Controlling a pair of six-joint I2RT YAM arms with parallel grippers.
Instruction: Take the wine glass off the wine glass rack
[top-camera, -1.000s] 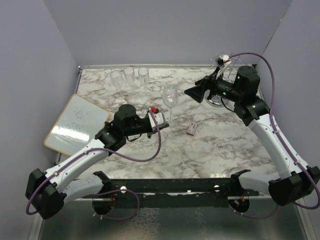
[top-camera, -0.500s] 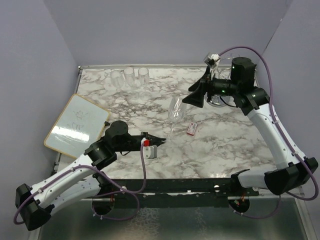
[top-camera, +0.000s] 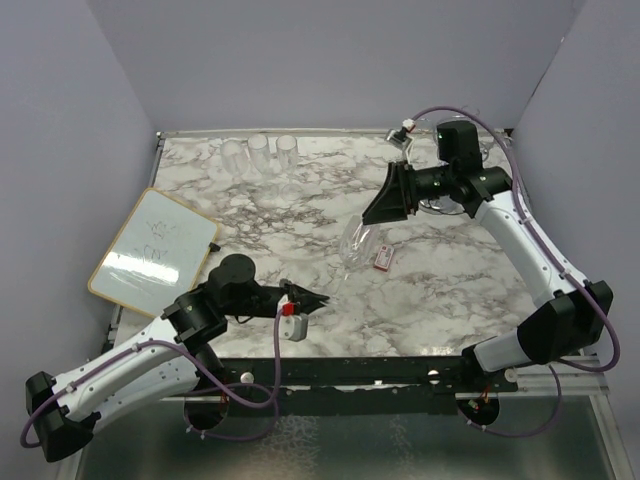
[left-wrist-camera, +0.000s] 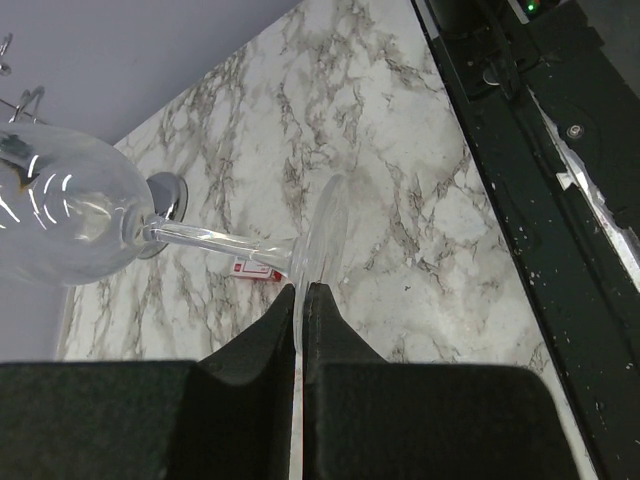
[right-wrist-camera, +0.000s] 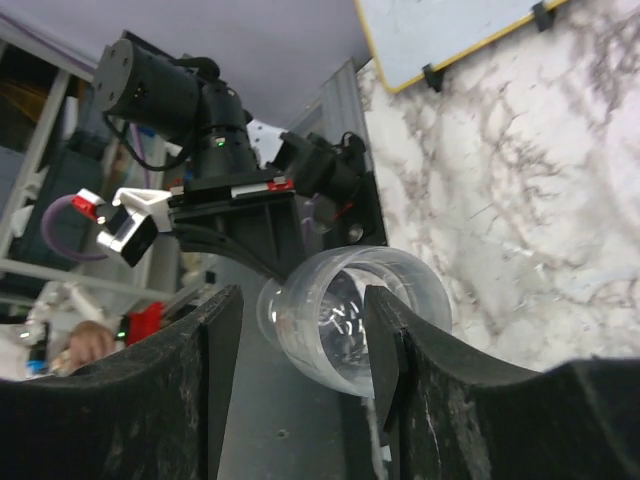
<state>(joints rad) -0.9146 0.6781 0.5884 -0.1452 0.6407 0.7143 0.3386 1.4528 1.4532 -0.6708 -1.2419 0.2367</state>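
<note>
The clear wine glass hangs tilted over the table, its bowl pointing to the far right. My left gripper is shut on the thin edge of the glass's foot, as the left wrist view shows. My right gripper is open, and its fingers straddle the bowl's rim in the right wrist view. The wine glass rack is mostly hidden behind the right arm. Only its shiny round base and some of its wire hooks show.
A whiteboard lies at the left. Three clear cups stand at the back. A small red and white box lies on the marble under the glass. Walls close in both sides.
My left arm has drawn back toward the near edge, pulling the glass's foot with it and tipping the glass over. My right gripper has swung left and down onto the bowl.
</note>
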